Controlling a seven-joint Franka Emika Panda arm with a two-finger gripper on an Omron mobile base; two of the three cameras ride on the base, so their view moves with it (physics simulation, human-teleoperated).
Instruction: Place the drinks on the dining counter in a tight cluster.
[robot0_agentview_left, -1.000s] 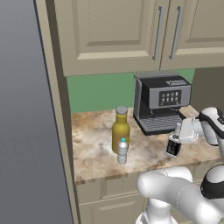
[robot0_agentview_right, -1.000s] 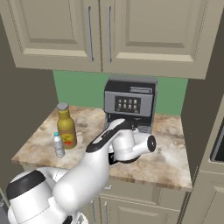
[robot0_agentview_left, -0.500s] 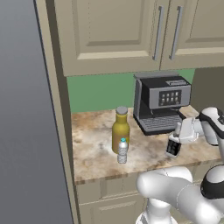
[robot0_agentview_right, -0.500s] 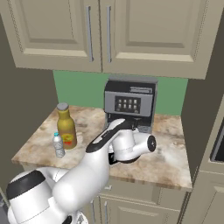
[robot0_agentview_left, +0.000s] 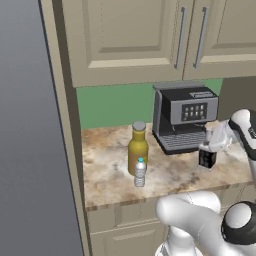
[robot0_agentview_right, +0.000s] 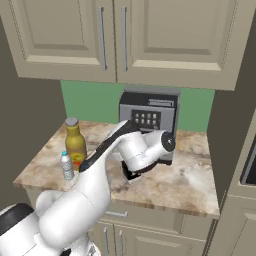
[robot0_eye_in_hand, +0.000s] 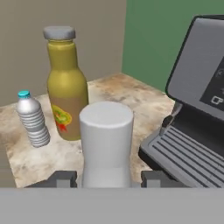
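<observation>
My gripper (robot0_eye_in_hand: 107, 177) is shut on the small dark white-labelled bottle (robot0_agentview_left: 206, 158), one finger on each side of its white top (robot0_eye_in_hand: 106, 131). It holds the bottle just in front of the coffee machine, at the right of the short marbled counter (robot0_agentview_left: 110, 172). Further left on that counter stands the large amber-yellow bottle (robot0_agentview_left: 138, 151) (robot0_agentview_right: 75, 145) (robot0_eye_in_hand: 65, 89) with its grey cap. The small clear water bottle (robot0_agentview_left: 140, 173) (robot0_agentview_right: 66, 166) (robot0_eye_in_hand: 33, 120) with a blue cap stands close in front of it. In the right base view my arm hides all but the lower part of the dark bottle. The dining counter is out of view.
A grey and black coffee machine (robot0_agentview_left: 185, 118) (robot0_agentview_right: 149, 116) (robot0_eye_in_hand: 197, 113) stands against the green back wall, right next to the held bottle. Beige cabinets (robot0_agentview_left: 145, 37) hang low over the counter. A tall grey panel (robot0_agentview_left: 30, 130) bounds the left side.
The fingers have closed from wide open onto the dark bottle. The bottle now sits slightly higher and to the right beside the coffee machine. The other two bottles have not moved.
</observation>
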